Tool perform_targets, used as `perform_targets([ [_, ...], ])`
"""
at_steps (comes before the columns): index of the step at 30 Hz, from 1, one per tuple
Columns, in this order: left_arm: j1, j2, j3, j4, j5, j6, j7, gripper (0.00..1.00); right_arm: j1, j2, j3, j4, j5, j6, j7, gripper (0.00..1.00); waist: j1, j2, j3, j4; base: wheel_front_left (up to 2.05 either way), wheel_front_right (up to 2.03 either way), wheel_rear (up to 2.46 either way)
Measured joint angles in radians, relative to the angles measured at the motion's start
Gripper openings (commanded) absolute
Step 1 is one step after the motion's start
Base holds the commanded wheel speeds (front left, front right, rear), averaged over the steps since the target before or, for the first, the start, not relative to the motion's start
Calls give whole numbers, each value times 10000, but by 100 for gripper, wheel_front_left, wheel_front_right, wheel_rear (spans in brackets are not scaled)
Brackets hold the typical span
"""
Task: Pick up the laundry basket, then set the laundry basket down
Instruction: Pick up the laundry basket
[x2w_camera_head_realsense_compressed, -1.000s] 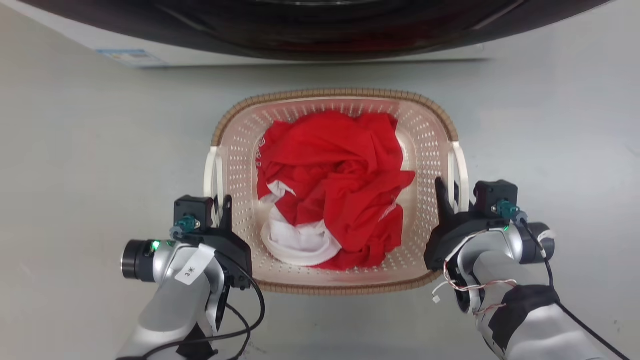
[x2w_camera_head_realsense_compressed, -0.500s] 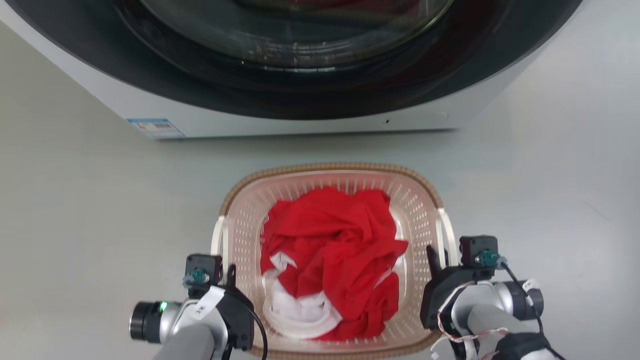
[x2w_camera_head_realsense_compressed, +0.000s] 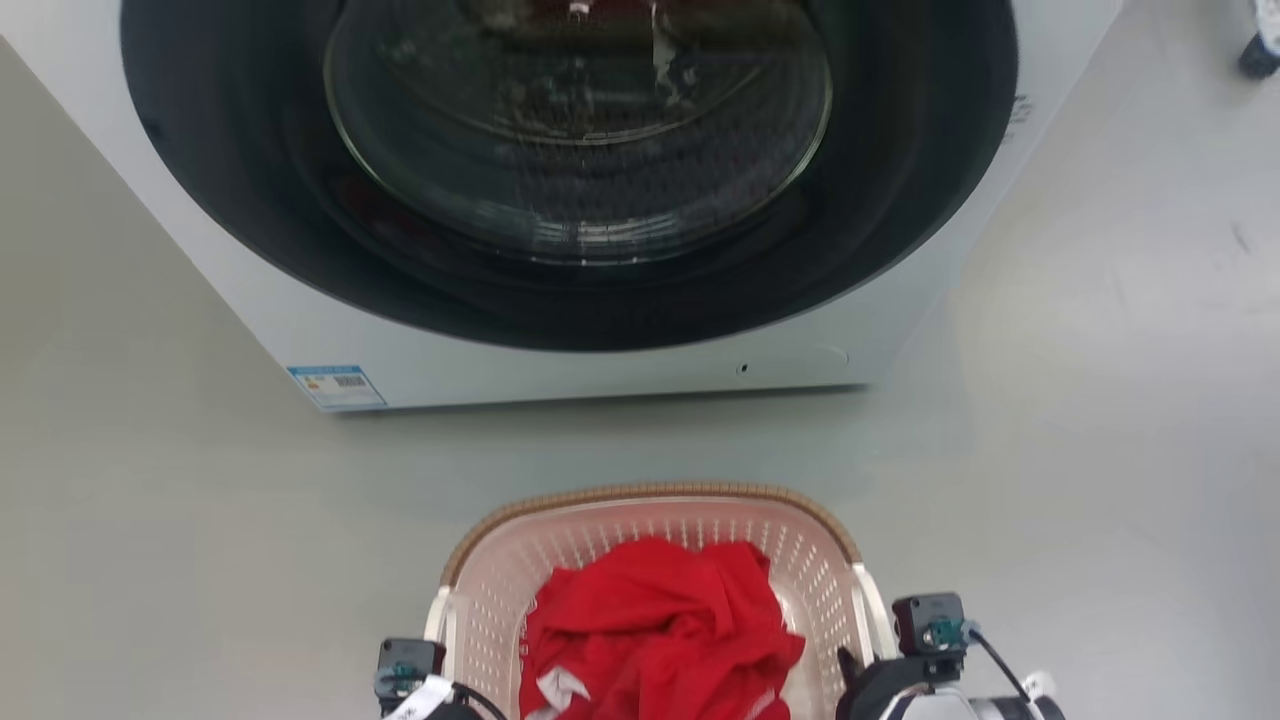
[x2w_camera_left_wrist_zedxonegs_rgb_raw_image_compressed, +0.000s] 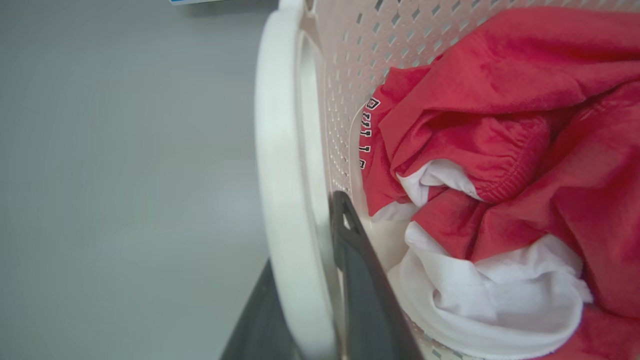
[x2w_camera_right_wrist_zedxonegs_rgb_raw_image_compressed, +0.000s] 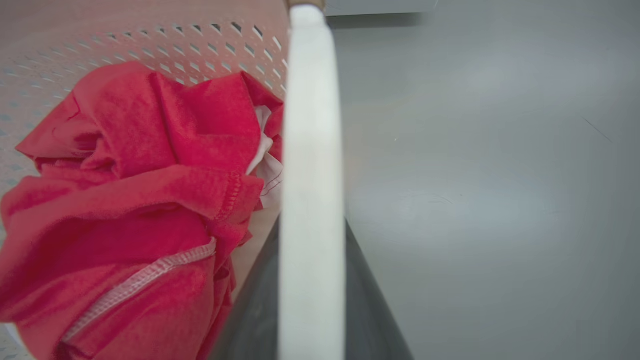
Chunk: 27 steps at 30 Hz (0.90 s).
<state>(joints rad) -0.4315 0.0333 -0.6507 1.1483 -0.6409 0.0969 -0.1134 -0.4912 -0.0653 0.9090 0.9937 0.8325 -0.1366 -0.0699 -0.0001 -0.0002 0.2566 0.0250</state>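
The laundry basket (x2w_camera_head_realsense_compressed: 650, 493), pale pink with a brown woven rim, sits at the bottom of the head view in front of the washing machine, with red and white clothes (x2w_camera_head_realsense_compressed: 660, 620) inside. My left gripper (x2w_camera_left_wrist_zedxonegs_rgb_raw_image_compressed: 305, 230) is shut on its white left handle (x2w_camera_left_wrist_zedxonegs_rgb_raw_image_compressed: 280, 150), one dark finger on each side of the bar. My right gripper (x2w_camera_right_wrist_zedxonegs_rgb_raw_image_compressed: 311, 222) is shut the same way on the white right handle (x2w_camera_right_wrist_zedxonegs_rgb_raw_image_compressed: 310, 125). In the head view my left gripper (x2w_camera_head_realsense_compressed: 435, 695) and right gripper (x2w_camera_head_realsense_compressed: 868, 672) are cut off by the bottom edge. I cannot tell whether the basket touches the floor.
A white washing machine (x2w_camera_head_realsense_compressed: 330, 330) with a large dark round door (x2w_camera_head_realsense_compressed: 570, 150) stands just beyond the basket. Grey floor (x2w_camera_head_realsense_compressed: 1100, 450) spreads to both sides. A small dark object (x2w_camera_head_realsense_compressed: 1258, 50) lies at the far top right.
The head view has swung upward, so the washing machine door has come into it and the basket has slid to the bottom edge. Both grippers have kept their hold on the handles.
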Motion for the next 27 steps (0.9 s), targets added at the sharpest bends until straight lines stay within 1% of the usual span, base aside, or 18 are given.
perform_targets([
  [7, 716, 29, -232, 63, -330, 2, 311, 0, 675, -8, 460, -86, 430, -15, 399, 0, 0, 0, -916, -112, 0, 0, 0],
  [14, 974, 50, -380, 125, -445, 2, 560, 0, 969, -25, 784, -169, 748, -50, 698, 0, 0, 0, -1612, -223, 0, 0, 0],
  [20, 1135, 54, -460, 121, -533, 2, 715, 0, 994, -46, 995, -178, 1037, -58, 909, 0, 0, 1, -1984, -314, 0, 0, 0],
  [27, 1156, 61, -614, 115, -621, 10, 867, 0, 1029, -58, 1135, -157, 1256, -58, 999, 0, 2, 1, -2113, -362, 0, 0, 0],
])
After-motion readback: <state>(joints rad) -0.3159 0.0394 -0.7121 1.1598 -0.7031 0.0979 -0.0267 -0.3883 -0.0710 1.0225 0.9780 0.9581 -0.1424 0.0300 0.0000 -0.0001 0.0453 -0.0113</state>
